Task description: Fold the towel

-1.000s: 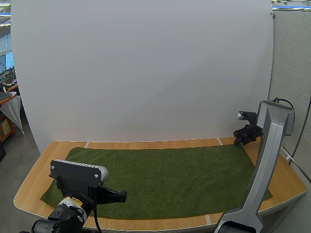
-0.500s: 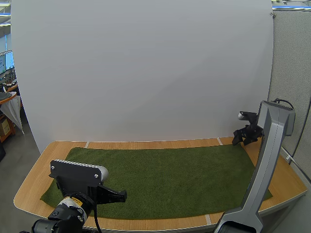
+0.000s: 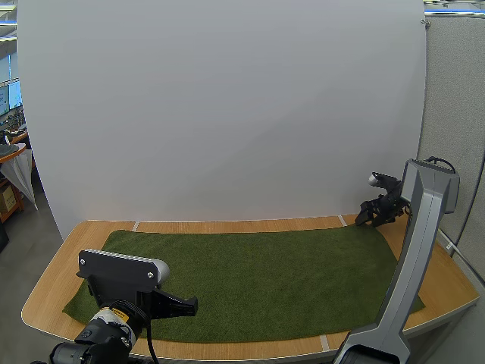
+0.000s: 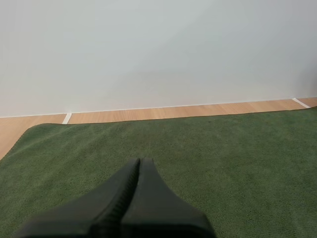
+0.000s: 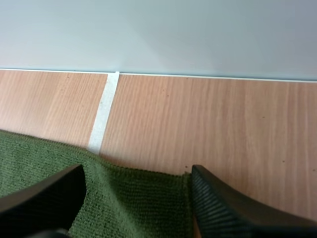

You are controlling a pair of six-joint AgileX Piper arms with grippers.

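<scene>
Two black fingers of our right pincer (image 5: pixel 137 171) stand wide apart, gripping nothing, and the far corner of the dark green rectangular cloth towel (image 3: pixel 258 277) lies between their tips. The towel is spread flat on the light wooden table (image 3: pixel 227 225). Our left pincer (image 4: pixel 139 161) is closed into one wedge, empty, with the towel just beneath and ahead of it

Towel (image 3: pixel 258 273): uniform dark green, fine nubby weave, no print. Table (image 3: pixel 447 284): light wood, straight grain, crossed by thin white tape strips (image 5: pixel 103 116). Left gripper (image 4: pixel 138 161) and right gripper (image 5: pixel 137 171): matte black. Right arm (image 3: pixel 413 250): plain grey.
</scene>
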